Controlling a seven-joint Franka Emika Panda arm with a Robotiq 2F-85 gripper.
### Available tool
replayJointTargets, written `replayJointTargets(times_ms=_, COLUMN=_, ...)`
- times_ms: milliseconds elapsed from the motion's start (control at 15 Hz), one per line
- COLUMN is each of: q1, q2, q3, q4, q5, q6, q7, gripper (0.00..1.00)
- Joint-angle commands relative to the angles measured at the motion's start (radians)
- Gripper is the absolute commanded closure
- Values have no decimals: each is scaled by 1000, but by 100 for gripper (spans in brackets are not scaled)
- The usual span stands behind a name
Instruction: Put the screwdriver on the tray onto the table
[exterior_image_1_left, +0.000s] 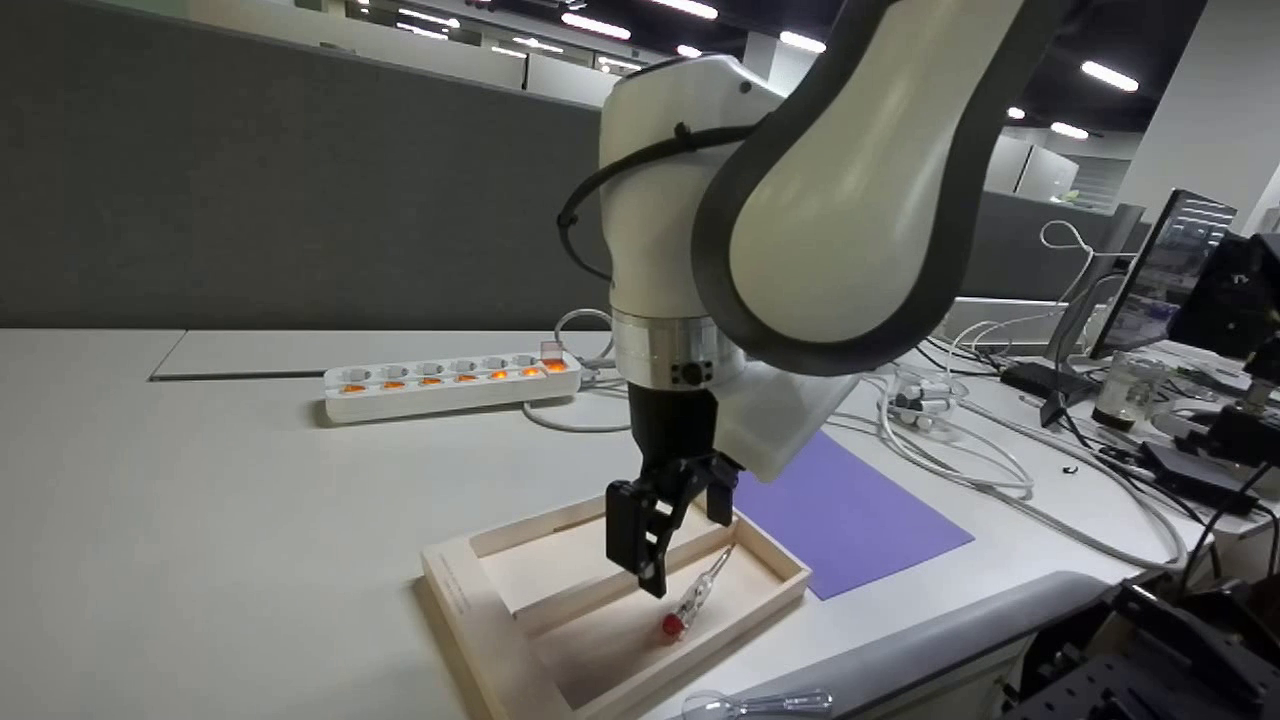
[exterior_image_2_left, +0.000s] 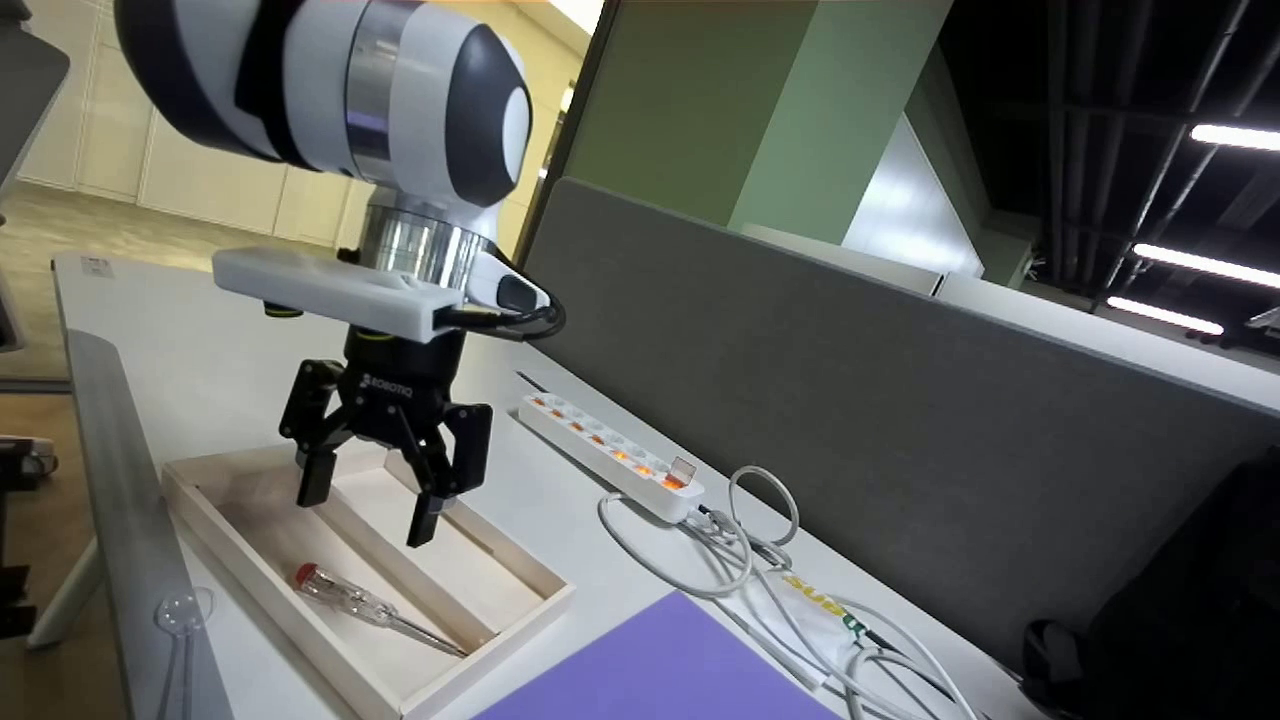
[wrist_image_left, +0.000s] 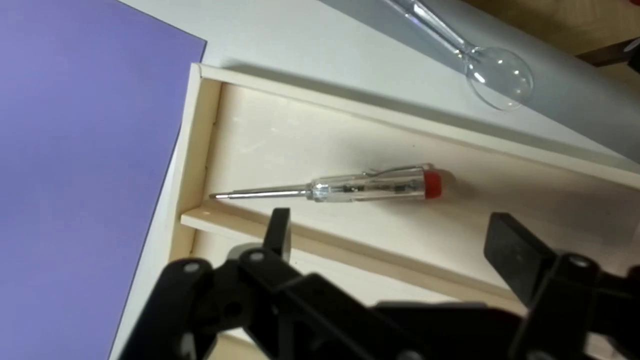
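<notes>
A big pale table (exterior_image_1_left: 250, 520) is stretching out under me, and a grey wall panel (exterior_image_1_left: 300, 180) is standing behind it. A white power strip (exterior_image_1_left: 450, 393) is glowing orange, cables (exterior_image_1_left: 580, 430) are curling beside it, and long lights (exterior_image_1_left: 595, 25) are shining up above. A purple sheet (wrist_image_left: 90, 165) is lying flat just beside the wooden tray (wrist_image_left: 400, 121).

I am hovering my gripper (exterior_image_2_left: 368, 500) above the tray, and its two fingers (exterior_image_2_left: 316, 480) are standing wide apart. The screwdriver (wrist_image_left: 330, 190) is lying in the tray, lower than my fingers and apart from them, in the long part nearer the table's rounded edge. Its red end is pointing away from the purple sheet, and its thin tip is pointing to the corner by the divider (wrist_image_left: 350, 254).

In both exterior views my fingers are hiding bits of the tray. The wrist view is cutting off one end of the tray and the handle of a clear spoon-shaped thing (wrist_image_left: 500, 75). Some writing (exterior_image_1_left: 455, 585) on the tray is looking too tiny to read, and in an exterior view a black thing (exterior_image_2_left: 1170, 590) is looking too dark for me to make out
</notes>
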Motion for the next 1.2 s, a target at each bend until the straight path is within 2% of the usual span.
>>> replayJointTargets(times_ms=0, q1=4, q2=-7, q3=-44, q4=-31, q5=-45, q6=42, q7=95, gripper=0)
replayJointTargets(times_ms=533, q1=-1, q2=61, q3=-101, q4=-60, q5=-33, q6=180, q7=110, gripper=0)
replayJointTargets(times_ms=1133, q1=26, q2=141, q3=-173, q4=-64, q5=-37, q6=337, q7=104, gripper=0)
